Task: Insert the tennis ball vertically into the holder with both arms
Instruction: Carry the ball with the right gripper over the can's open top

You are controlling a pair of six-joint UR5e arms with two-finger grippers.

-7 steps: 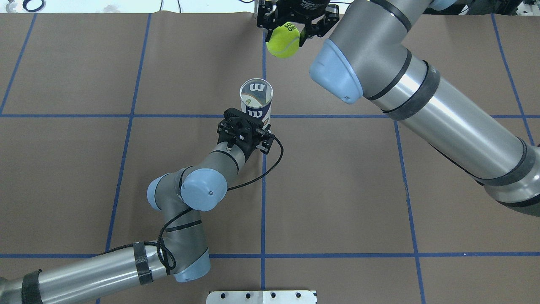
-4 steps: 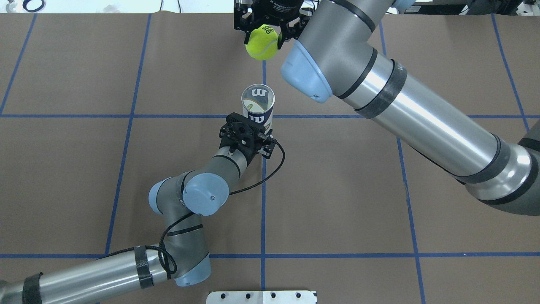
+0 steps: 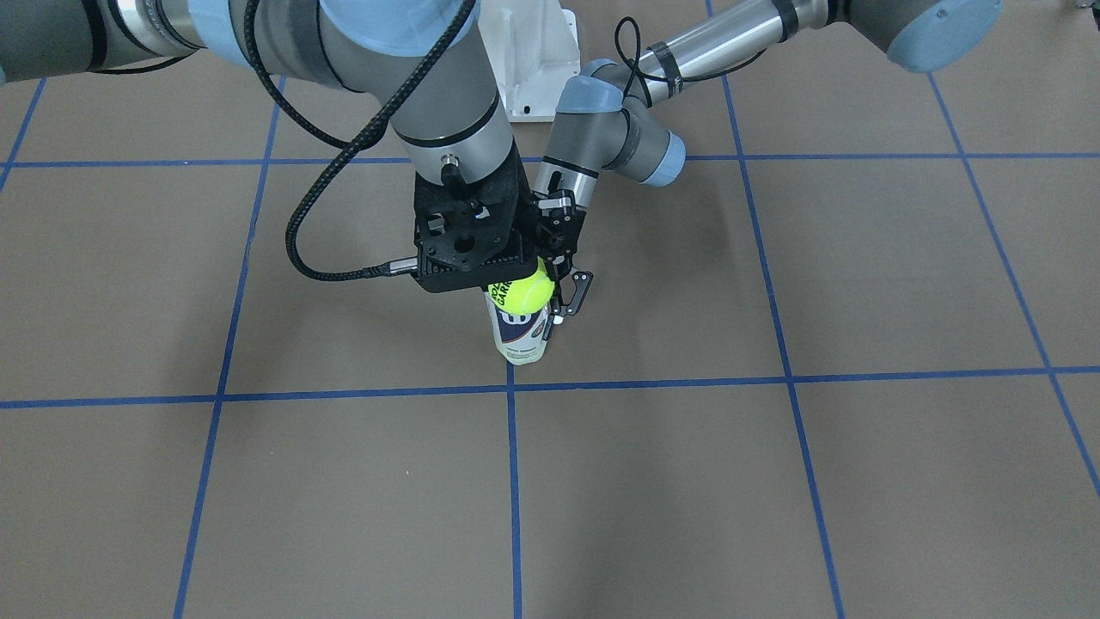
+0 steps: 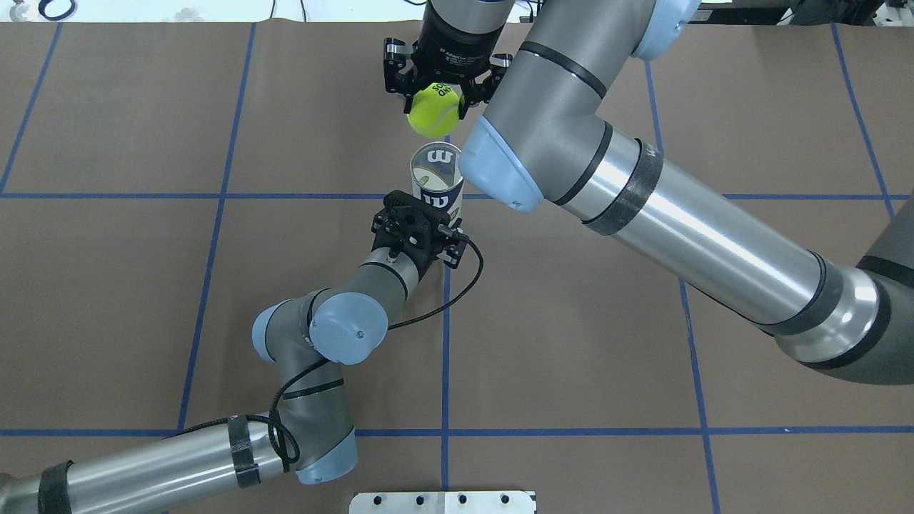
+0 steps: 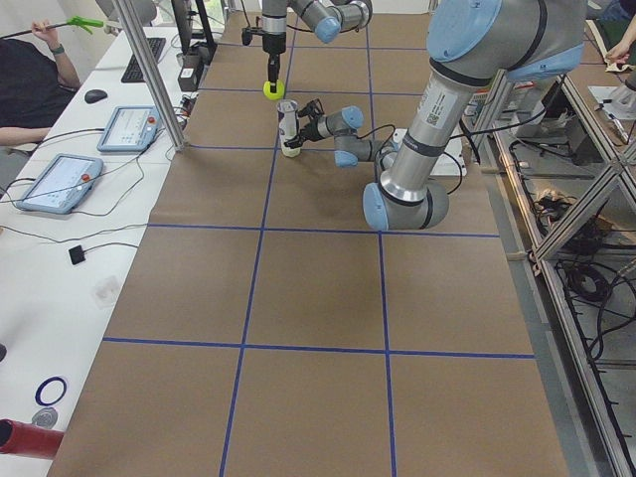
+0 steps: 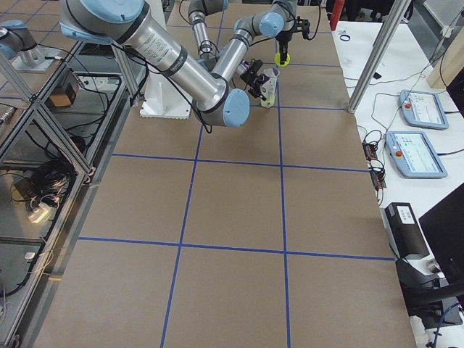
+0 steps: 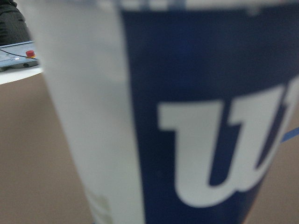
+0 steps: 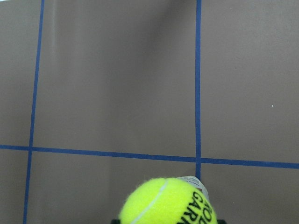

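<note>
While the left gripper clamps the upright Wilson can, the right gripper pinches the tennis ball; it hangs above the can, not inside.

We view the worktop from overhead, front and both ends, all sharing the holder; wrist cameras sit close.

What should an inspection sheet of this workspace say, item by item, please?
surface: brown table cover with blue grid lines, flat.
job's things: tennis ball above the table, not yet in the holder; holder upright, mouth open.
clutter: nothing seen.
grippers: right gripper shut on the ball; left gripper shut on the holder's side.
cables: black cable loops out behind the left gripper.
surroundings: white base plate; teach pendants on a side bench.
</note>
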